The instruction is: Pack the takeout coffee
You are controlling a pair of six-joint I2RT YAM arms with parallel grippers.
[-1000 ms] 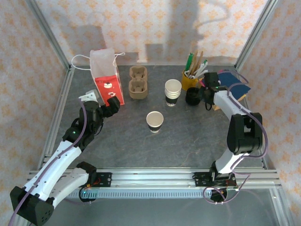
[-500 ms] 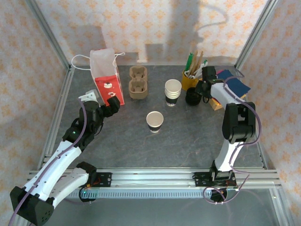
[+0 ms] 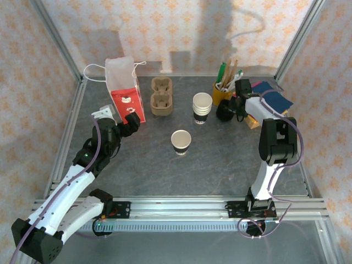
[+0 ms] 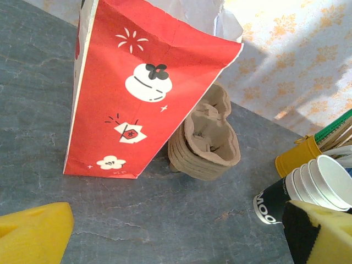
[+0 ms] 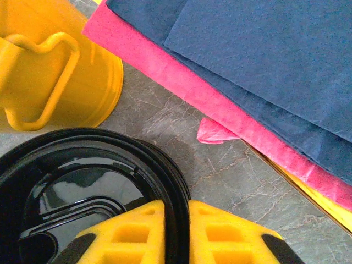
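Right gripper (image 5: 176, 214) almost closed, its yellow pads (image 5: 129, 234) pinching the rim of the black lid (image 5: 82, 181) from either side. Left gripper (image 3: 131, 122) spread wide with nothing between the pads, at about 10 o'clock from the takeout coffee (image 3: 181, 141). Takeout coffee upright, uncapped, mid-table, apart from both arms. Cup stack (image 3: 202, 107) at its 1 o'clock, cardboard carrier (image 3: 161, 96) at 11, red paper bag (image 3: 124, 93) just left of carrier. Black lid at 2 o'clock, yellow mug (image 5: 55, 77) just beside it, napkins (image 5: 264, 66) at the mug's 3 o'clock
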